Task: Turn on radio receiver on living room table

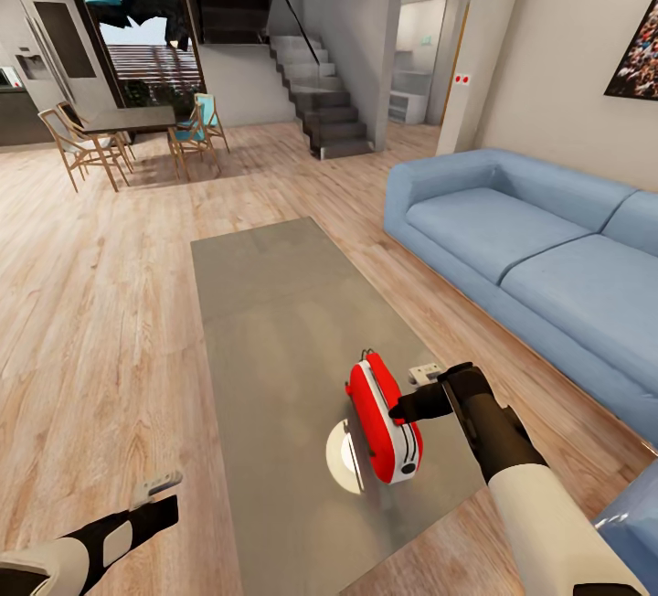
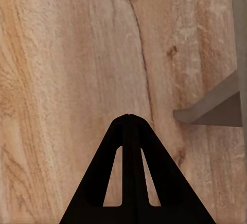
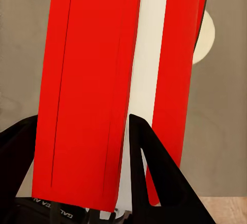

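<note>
The right gripper (image 1: 398, 413), fingers spread, seemingly straddles the radio (image 1: 384, 422) on the table's (image 1: 265, 303) near end; press gently, without tipping it.

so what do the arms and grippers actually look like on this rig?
Both arms have cream-white shells with black joint sections. The right gripper has black tapered fingers and a small white block at its wrist. The left gripper is black too, its triangular fingers cut with slots. Faint white lettering sits at the right gripper's base.
</note>
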You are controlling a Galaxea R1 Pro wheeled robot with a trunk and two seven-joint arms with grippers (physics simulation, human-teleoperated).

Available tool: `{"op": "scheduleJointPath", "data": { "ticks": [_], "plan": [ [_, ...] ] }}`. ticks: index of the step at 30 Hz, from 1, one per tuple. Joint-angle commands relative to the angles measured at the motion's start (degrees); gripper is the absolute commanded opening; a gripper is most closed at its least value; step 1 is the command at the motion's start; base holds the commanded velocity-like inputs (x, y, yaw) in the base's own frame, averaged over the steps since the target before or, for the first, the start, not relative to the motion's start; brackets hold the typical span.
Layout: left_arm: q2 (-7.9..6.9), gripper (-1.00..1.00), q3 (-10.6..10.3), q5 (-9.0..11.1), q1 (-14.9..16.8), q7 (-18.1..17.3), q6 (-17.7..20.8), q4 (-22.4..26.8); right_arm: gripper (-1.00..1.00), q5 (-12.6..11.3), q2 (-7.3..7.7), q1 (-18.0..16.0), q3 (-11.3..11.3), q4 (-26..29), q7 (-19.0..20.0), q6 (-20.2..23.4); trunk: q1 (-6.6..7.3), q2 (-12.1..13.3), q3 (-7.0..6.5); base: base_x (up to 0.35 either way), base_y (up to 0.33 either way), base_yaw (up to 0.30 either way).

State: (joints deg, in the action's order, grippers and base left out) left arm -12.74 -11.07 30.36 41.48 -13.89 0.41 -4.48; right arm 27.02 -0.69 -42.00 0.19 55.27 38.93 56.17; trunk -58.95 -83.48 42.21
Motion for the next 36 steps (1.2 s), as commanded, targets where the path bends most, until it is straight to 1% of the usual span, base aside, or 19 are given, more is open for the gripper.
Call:
{"op": "scheduleJointPath", "data": {
  "ticks": [1, 4, 16, 36],
  "plan": [
    [0.02, -1.0, 0.0, -0.01, 0.0, 0.0, 0.0, 0.0, -1.0, -0.38, -0.01, -0.01, 0.01, 0.01, 0.0, 0.08, 0.0, 0.0, 0.0, 0.0, 0.0, 0.0],
    [0.07, -1.0, 0.0, -0.02, -0.03, 0.0, -0.03, 0.0, -1.0, -0.38, 0.0, -0.01, 0.11, 0.01, 0.0, 0.08, 0.0, 0.0, 0.0, 0.0, 0.0, 0.0],
    [0.09, -1.0, 0.0, -0.01, -0.02, 0.0, -0.01, 0.0, -1.0, -0.38, -0.01, -0.01, 0.07, 0.01, 0.0, 0.08, -2.63, -4.81, 2.15, 0.0, 0.0, 0.0],
    [0.09, -1.0, 0.0, 0.01, -0.02, 0.0, 0.03, 0.0, -1.0, -0.33, 0.0, -0.01, -0.09, 0.01, 0.0, 0.08, -2.63, -4.81, 2.15, 0.0, 0.0, 0.0]
  ]
}}
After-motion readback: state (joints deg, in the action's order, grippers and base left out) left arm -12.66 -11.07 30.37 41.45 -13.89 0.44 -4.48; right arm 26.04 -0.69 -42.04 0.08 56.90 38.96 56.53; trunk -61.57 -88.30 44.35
